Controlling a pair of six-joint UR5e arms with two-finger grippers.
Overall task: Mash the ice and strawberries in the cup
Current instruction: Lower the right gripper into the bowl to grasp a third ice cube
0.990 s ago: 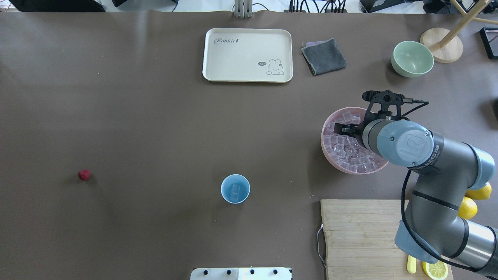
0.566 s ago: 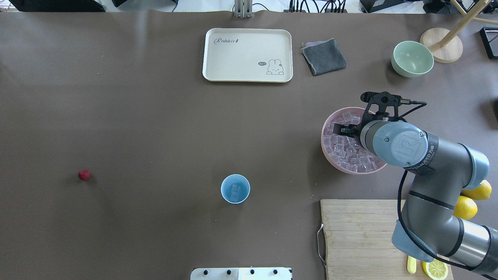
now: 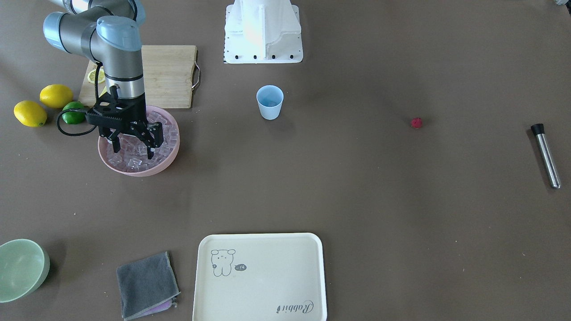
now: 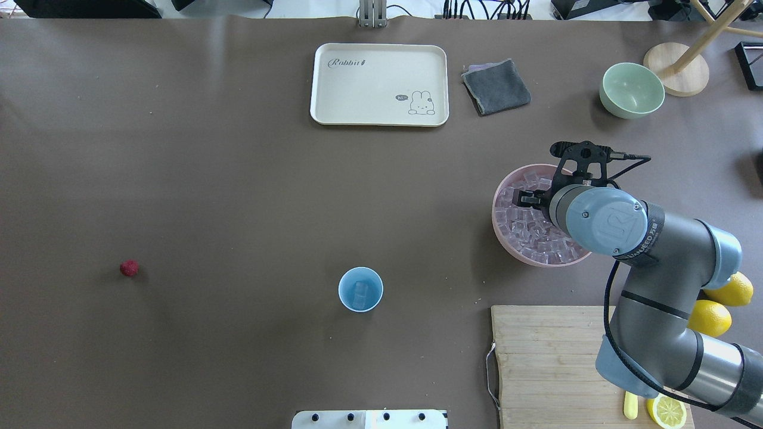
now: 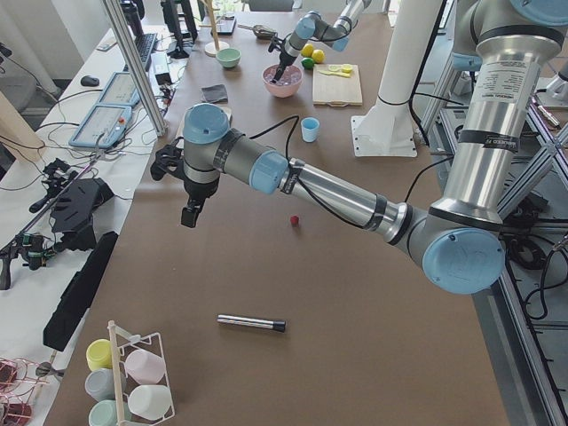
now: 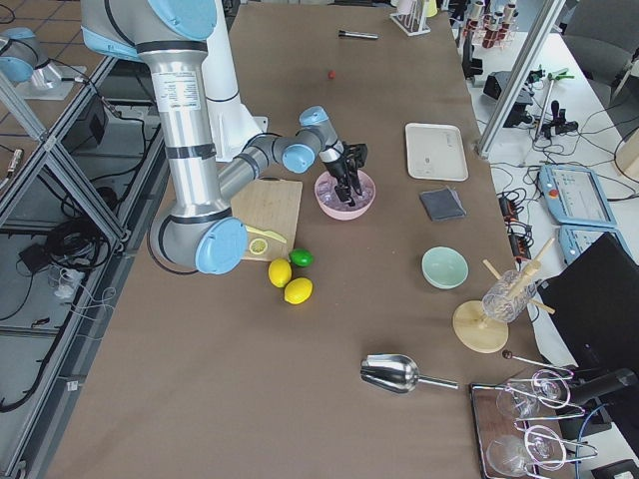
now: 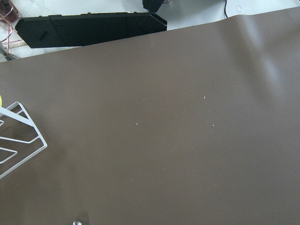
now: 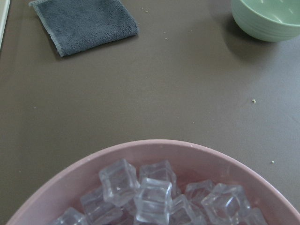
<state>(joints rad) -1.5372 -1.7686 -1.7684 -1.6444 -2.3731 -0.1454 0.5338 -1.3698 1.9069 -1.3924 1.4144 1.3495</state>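
The light blue cup (image 4: 360, 289) stands mid-table near the robot's base, with one clear ice cube (image 4: 360, 291) inside. More ice (image 3: 134, 160) fills the pink bowl (image 4: 496, 196). My right gripper (image 3: 132, 147) hangs open over that bowl, its fingertips (image 3: 149, 153) down among the cubes. In the right wrist view the ice (image 8: 152, 199) and the bowl's rim (image 8: 154, 146) fill the bottom. The small red strawberry (image 4: 129, 268) lies alone far to the left. My left gripper (image 5: 188, 216) shows only in the exterior left view, above bare table; I cannot tell whether it is open or shut.
A steel muddler (image 3: 546, 156) lies beyond the strawberry. A cream tray (image 4: 379, 83), grey cloth (image 4: 496, 86) and pale green bowl (image 4: 632, 89) sit at the far side. A cutting board (image 4: 548, 357), lemons (image 4: 709, 317) and a lime (image 3: 73, 113) lie beside the right arm.
The right arm has shifted slightly left over the pink bowl, with its gripper still among the ice. Cup and strawberry have not moved.
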